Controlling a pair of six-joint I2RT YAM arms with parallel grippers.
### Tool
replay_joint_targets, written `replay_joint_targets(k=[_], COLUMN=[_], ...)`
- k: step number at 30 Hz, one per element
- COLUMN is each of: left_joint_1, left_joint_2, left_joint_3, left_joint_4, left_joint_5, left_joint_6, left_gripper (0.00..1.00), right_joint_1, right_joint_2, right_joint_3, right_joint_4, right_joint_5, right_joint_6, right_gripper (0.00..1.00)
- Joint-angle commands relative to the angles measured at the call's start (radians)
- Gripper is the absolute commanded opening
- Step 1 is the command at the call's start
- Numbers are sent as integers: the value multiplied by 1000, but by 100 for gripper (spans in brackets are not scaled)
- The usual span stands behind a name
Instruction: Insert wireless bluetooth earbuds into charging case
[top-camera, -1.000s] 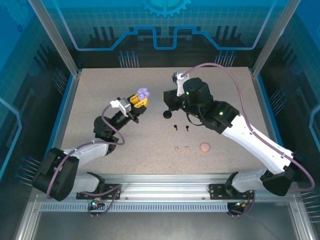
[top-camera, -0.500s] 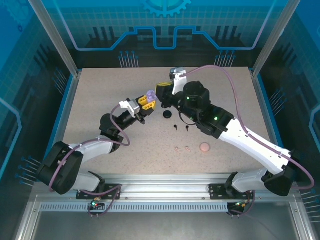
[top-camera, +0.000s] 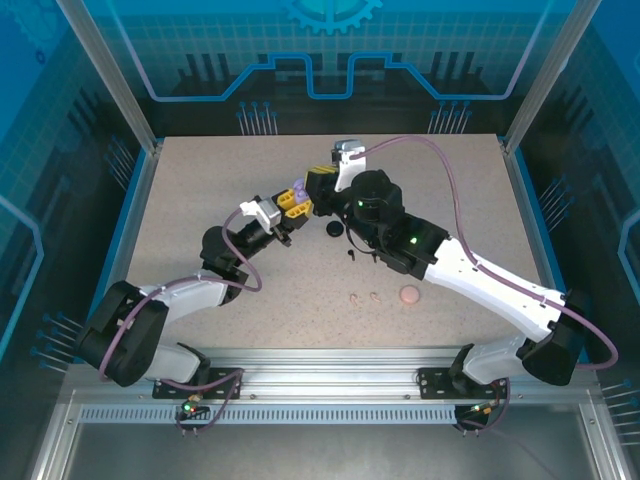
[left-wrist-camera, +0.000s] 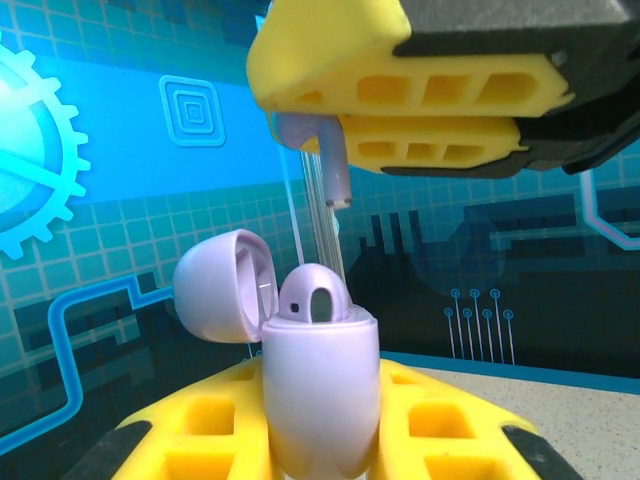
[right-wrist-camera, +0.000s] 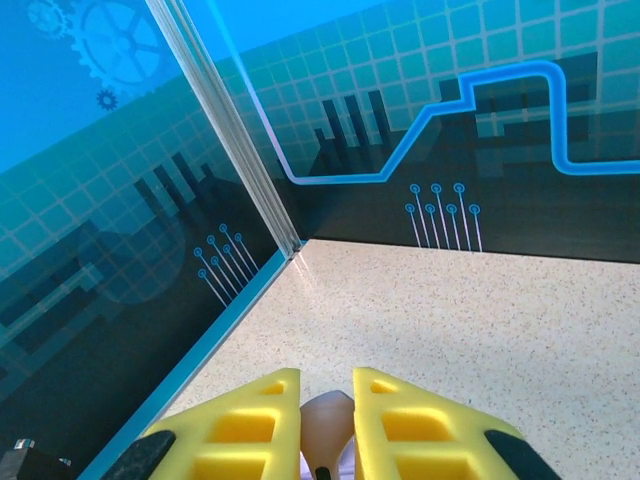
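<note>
The speckled table stands inside blue circuit-patterned walls. Both arms stretch inward and meet above its far middle, the left fingers just beside the right fingers. From overhead, a black case, a pink case, two pink earbuds and a black earbud lie on the table. The left wrist view adds detail: the left fingers clench the upright, open lilac case, with a seated earbud inside. Above it the right fingers pinch a lilac earbud, stem down, just clear of the case.
</note>
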Motion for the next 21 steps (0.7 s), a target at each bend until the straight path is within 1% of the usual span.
replay_joint_targets(k=[1,11,21], left_joint_1=[-7,-7,-7], left_joint_2=[6,4,-6], left_joint_3=[32,30,30], left_joint_4=[41,42,41], left_joint_5=[-17,-18,-17], left_joint_6=[27,27,24], left_gripper=[0,0,0], right_joint_1=[14,19,15], right_joint_2=[-1,-5,12], right_joint_3=[-22,-62,-50], right_joint_4=[39,49,41], right_joint_5=[27,29,24], right_joint_6=[27,60,61], right_gripper=[15,15,14])
